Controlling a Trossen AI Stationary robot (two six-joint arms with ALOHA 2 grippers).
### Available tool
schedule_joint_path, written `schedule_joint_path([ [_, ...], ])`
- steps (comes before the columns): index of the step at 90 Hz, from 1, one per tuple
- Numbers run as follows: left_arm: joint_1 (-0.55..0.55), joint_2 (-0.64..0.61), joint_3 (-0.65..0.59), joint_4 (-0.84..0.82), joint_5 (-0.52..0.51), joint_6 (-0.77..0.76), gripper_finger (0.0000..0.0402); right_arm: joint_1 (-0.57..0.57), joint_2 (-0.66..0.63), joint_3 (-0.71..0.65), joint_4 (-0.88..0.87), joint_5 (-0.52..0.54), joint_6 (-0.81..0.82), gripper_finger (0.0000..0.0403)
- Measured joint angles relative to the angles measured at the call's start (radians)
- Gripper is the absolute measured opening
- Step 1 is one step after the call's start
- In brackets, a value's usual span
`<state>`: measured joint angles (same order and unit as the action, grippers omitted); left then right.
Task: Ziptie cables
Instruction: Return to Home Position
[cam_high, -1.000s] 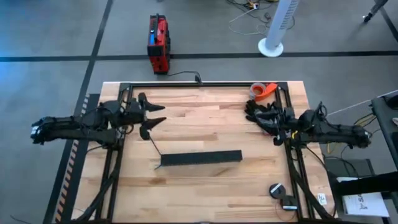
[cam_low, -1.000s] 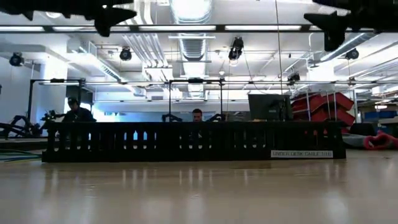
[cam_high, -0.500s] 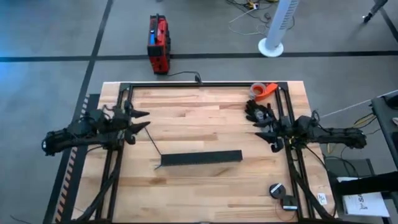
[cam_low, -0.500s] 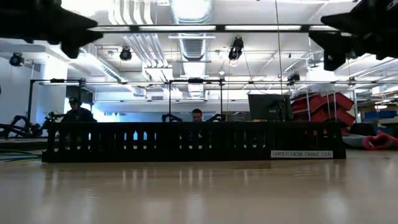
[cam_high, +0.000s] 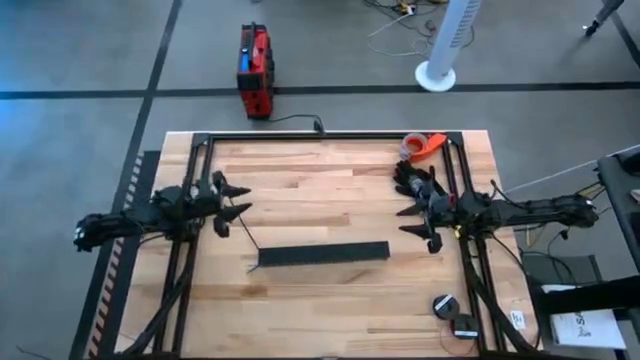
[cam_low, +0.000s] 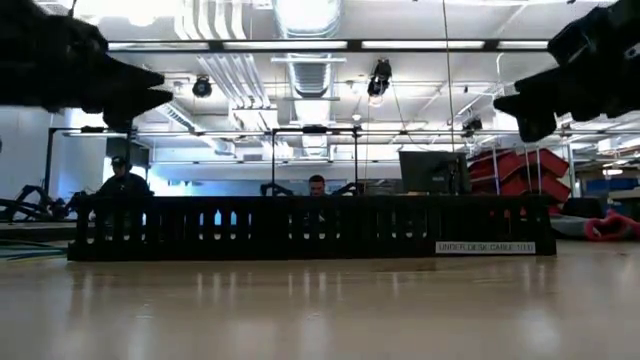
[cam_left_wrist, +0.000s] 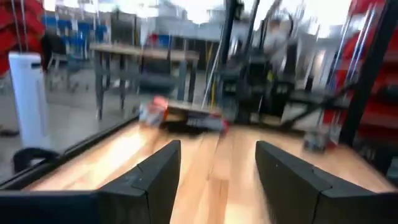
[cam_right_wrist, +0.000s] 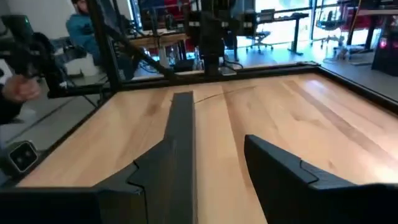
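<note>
Two tools, both spread and empty: left tool (cam_high: 246, 199) at mid-left of the high view, right tool (cam_high: 402, 221) at mid-right. Of the cables (cam_high: 248, 236) only one dark strand shows from above, trailing from the black duct (cam_high: 323, 254) at centre toward the left tool; sweep low and you could snag it, dragging the duct. The low view shows thin cables at the duct's left end.

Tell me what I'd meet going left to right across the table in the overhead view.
The left hand, open → black cable duct lying flat → right hand, open.
</note>
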<state>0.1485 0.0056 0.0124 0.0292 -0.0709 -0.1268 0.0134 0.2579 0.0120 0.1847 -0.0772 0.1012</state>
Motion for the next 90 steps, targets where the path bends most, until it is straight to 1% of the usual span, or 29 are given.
schedule_joint_path([
  [7, 0.000, 0.022, 0.003, -0.009, -0.017, 0.028, 0.0201, 0.000, 0.010, 0.000, 0.025, 0.013, -0.075, 0.0179],
  [19, 0.000, 0.031, -0.002, 0.058, -0.043, 0.056, 0.0207, -0.001, 0.036, 0.000, 0.143, 0.029, -0.167, 0.0179],
  [26, -0.004, 0.031, -0.002, 0.041, -0.051, 0.017, 0.0210, -0.001, 0.039, 0.000, 0.187, 0.029, -0.233, 0.0179],
  [33, -0.019, 0.031, -0.002, 0.017, -0.052, -0.026, 0.0213, -0.001, 0.039, 0.002, 0.191, 0.028, -0.278, 0.0179],
  [40, -0.042, 0.036, -0.002, 0.033, -0.069, -0.031, 0.0216, 0.000, 0.034, 0.005, 0.187, 0.028, -0.274, 0.0179],
  [55, -0.116, 0.037, -0.002, 0.028, -0.182, -0.013, 0.0221, 0.000, 0.033, 0.008, 0.186, 0.027, -0.209, 0.0179],
  [69, -0.135, 0.078, -0.002, 0.027, -0.156, -0.040, 0.0226, 0.000, 0.033, 0.009, 0.185, 0.027, -0.141, 0.0179],
  [90, -0.135, 0.129, -0.003, 0.029, -0.156, -0.043, 0.0228, -0.001, 0.033, 0.009, 0.184, 0.027, -0.037, 0.0179],
])
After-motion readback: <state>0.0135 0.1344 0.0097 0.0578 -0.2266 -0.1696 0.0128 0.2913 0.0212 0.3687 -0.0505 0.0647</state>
